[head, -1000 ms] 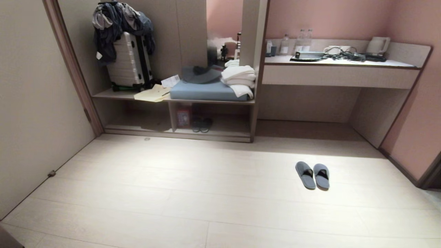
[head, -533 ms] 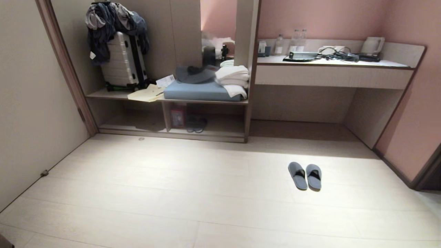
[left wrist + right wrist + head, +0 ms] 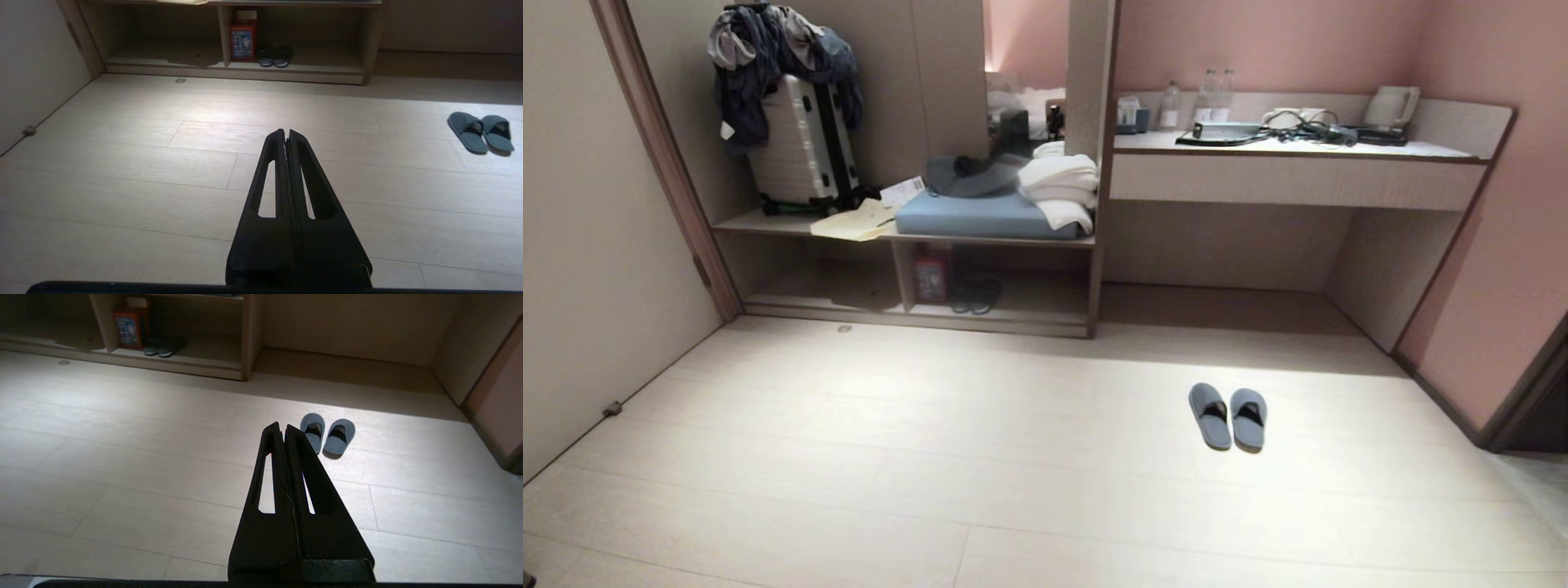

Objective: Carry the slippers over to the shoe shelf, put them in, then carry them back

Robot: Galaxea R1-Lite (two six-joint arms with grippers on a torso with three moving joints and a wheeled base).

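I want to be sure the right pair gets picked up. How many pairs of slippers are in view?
2. The grey-blue slippers lie side by side on the open floor. A darker pair sits in the shoe shelf, beside a red box. Others may be hidden.

Slippers side by side on floor, touching, at 4 o'clock of head view, well apart from shoe shelf. Shoe shelf low in built-in unit at 11 o'clock, split by upright divider. In its right compartment: box against divider, second pair of slippers just right of box. On ledge above: suitcase at left with clothes draped on top, papers before it, cushion at right, folded towels on cushion's right end. Worktop at 1 o'clock, carrying bottles and kettle.
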